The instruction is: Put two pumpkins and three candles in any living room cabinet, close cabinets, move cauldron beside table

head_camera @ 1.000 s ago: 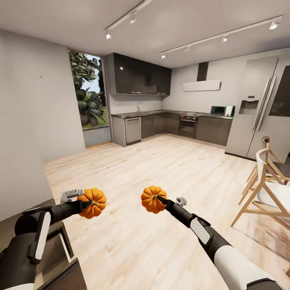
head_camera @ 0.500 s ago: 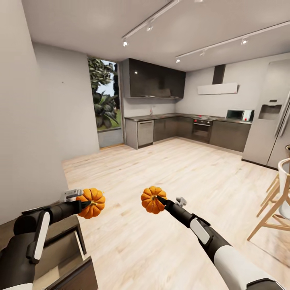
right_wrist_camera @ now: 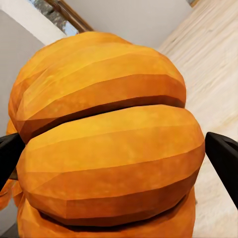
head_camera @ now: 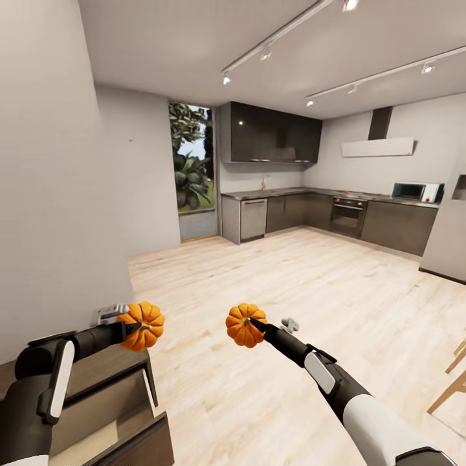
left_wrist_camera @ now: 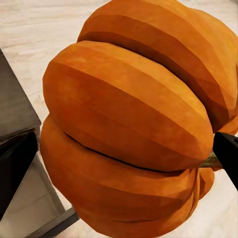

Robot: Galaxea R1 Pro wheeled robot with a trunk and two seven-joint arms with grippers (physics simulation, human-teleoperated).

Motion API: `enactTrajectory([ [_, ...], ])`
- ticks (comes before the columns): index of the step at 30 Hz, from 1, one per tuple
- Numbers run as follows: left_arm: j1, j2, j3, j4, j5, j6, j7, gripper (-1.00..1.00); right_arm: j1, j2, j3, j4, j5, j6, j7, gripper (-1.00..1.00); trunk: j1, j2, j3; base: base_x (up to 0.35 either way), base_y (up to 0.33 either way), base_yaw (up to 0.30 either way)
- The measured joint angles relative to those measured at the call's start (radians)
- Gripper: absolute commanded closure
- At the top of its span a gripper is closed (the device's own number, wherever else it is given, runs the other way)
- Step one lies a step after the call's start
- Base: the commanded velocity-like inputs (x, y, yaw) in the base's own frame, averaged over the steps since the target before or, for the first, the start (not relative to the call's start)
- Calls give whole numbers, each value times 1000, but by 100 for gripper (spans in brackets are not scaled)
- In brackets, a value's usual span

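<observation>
Nearest, at the lower left, the dark-brown cabinet [head_camera: 123,414] stands with a front pulled out, its pale interior open to view; over the last second more of it has slid into the head view as the whole scene shifted right, so the robot has turned left toward it. Just above its far edge, the left gripper [head_camera: 133,327] has its fingers pinching one pumpkin [head_camera: 142,325]. To the right, over the light wood floor [head_camera: 291,291], the right gripper [head_camera: 254,321] pinches the other pumpkin [head_camera: 244,325] the same way. Both pumpkins ride level and apart. Farther off lie the dark kitchen units [head_camera: 323,217] and the window [head_camera: 193,167]. Judging by this, dropping the left pumpkin in comes next.
</observation>
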Motion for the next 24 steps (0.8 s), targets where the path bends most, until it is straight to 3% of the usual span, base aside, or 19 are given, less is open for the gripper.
enactTrajectory([
  [6, -1, 14, 21, 0, -4, -1, 0, 100, 0, 0, 0, 0, 7, 1, -12, 100, -23, 42, 26, 0, 0, 217],
  [13, -1, 48, 43, 1, 4, 0, -2, 100, 0, 0, 1, 0, 46, 3, -22, 100, -50, 91, 56, 0, 0, 217],
  [24, -1, 52, 53, 1, 8, 2, -2, 100, 0, 1, 1, 0, 56, 4, -23, 100, -92, 168, 103, 0, 0, 217],
])
